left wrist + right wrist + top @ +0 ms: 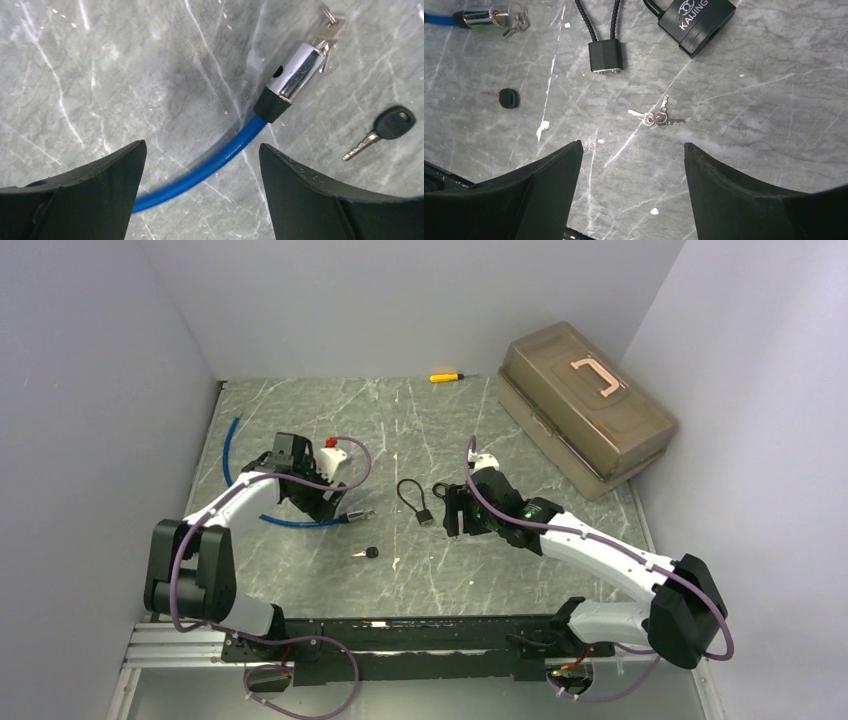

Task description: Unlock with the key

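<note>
A blue cable lock lies on the marble table, ending in a chrome cylinder with a bunch of keys in its keyhole. My left gripper hangs open just above the cable, one finger on each side, not gripping it. A black-headed key lies loose to the right. My right gripper is open and empty above a small key bunch. Beyond it lie a black cable padlock and a black KAIJING padlock.
A brown toolbox stands at the back right. A yellow tool lies by the back wall. Walls close in on three sides.
</note>
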`<control>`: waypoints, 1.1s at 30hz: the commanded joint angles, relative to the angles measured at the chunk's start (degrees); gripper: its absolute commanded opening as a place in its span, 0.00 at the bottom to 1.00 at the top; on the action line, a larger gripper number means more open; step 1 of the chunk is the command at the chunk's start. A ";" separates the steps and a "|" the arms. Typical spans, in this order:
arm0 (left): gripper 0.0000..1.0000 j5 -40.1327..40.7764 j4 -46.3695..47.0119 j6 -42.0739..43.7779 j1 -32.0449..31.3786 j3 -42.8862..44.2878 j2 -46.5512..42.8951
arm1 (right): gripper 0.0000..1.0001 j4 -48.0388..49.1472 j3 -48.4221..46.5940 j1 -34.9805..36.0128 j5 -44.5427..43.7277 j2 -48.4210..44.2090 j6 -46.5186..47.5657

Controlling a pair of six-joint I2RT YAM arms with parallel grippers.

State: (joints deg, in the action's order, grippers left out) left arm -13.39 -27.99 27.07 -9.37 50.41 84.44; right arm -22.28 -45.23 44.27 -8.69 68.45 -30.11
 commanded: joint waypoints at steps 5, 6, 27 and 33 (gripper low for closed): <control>0.88 -8.44 -9.25 -0.09 2.33 8.18 -7.74 | 0.77 0.75 -6.36 -4.45 -1.25 5.46 2.05; 0.88 -9.64 -10.81 0.31 2.33 9.24 -8.66 | 0.78 1.01 -7.15 -5.24 -1.41 6.87 2.38; 0.82 -18.36 -26.55 5.72 1.90 14.36 -15.78 | 0.74 0.39 -22.24 -8.15 -9.91 33.75 2.33; 0.82 -19.53 -26.72 7.14 1.89 13.58 -16.41 | 0.72 1.41 -22.34 -8.15 -9.40 34.78 2.23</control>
State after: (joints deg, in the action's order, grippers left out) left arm -30.20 -53.82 32.21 -7.33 63.24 69.14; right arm -22.35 -65.56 36.32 -16.47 102.41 -27.51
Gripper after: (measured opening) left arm 0.825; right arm 0.727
